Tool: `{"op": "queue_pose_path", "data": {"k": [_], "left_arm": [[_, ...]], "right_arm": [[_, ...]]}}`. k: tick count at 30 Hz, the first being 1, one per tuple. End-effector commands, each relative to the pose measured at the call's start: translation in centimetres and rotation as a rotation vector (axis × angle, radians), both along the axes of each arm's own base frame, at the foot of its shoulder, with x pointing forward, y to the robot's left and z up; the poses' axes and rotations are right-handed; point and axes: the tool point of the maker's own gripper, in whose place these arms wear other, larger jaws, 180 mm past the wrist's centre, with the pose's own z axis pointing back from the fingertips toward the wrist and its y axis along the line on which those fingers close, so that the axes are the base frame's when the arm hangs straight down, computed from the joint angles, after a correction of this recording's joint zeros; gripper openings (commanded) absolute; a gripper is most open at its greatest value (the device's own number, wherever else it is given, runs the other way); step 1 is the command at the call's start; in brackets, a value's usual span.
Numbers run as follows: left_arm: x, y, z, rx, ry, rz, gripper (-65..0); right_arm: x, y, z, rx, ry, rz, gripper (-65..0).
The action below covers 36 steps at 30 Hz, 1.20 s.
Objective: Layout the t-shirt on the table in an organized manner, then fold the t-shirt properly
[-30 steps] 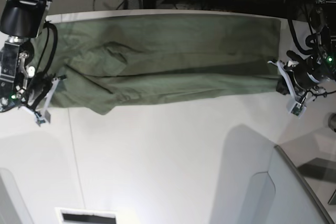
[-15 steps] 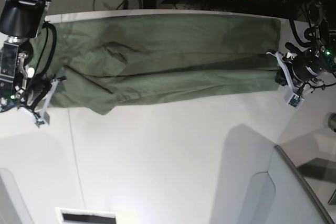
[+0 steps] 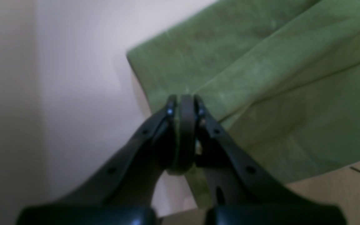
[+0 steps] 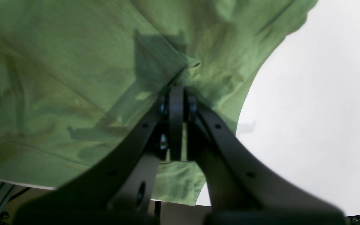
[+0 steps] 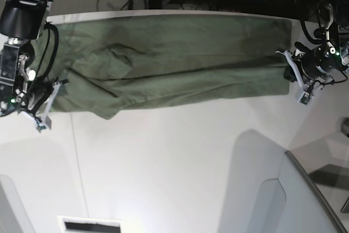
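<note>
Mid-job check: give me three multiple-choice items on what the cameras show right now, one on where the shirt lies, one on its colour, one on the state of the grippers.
1. Where does the soft short-sleeved t-shirt lie on the large smooth white table?
A. along the far edge
B. at the near edge
C. on the floor

2. What colour is the shirt?
A. white
B. olive green
C. blue

3. How do the left gripper and right gripper stand?
A. both wide open
B. both shut on cloth
C. only one is shut

Key:
1 A, the base view shows it stretched beside the far rim.
2 B, all views show it.
3 B, both wrist views show fabric pinched.
</note>
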Motion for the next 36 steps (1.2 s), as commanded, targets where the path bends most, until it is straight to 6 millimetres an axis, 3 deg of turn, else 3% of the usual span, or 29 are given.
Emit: {"op": "queue_pose_path", "data": {"k": [1, 9, 14, 22, 32, 34, 36], "left_arm": [[0.6, 0.1, 0.5, 0.009, -0.018, -0.016, -65.0], [0.5, -1.3, -0.3, -0.013, -0.001, -0.039, -65.0], [-0.3, -0.3, -1.4, 0.044, 0.040, -0.036, -65.0], [-0.7, -0.5, -2.5, 0.069, 0.031, -0.046, -65.0], [-0.5, -0.6, -2.2, 0.072, 0.024, -0.049, -65.0], [-0.2, -0.3, -1.9, 0.078, 0.014, -0.049, -65.0], [0.2, -0.4, -1.1, 0.088, -0.010, -0.056, -65.0]], "right_arm": [[1.2, -0.7, 1.1, -0.014, -0.039, -0.002, -65.0], [1.2, -0.6, 1.1, -0.014, -0.040, -0.002, -65.0], [1.2, -0.6, 1.1, -0.014, -0.040, -0.002, -65.0], [0.9, -0.7, 0.9, -0.015, -0.032, -0.002, -65.0], [0.4, -0.6, 0.5, -0.010, -0.033, -0.001, -64.7], [0.4, -0.6, 0.5, -0.011, -0.033, -0.001, -62.0], [0.6, -0.7, 0.7, -0.015, -0.038, 0.000, -55.1]]}}
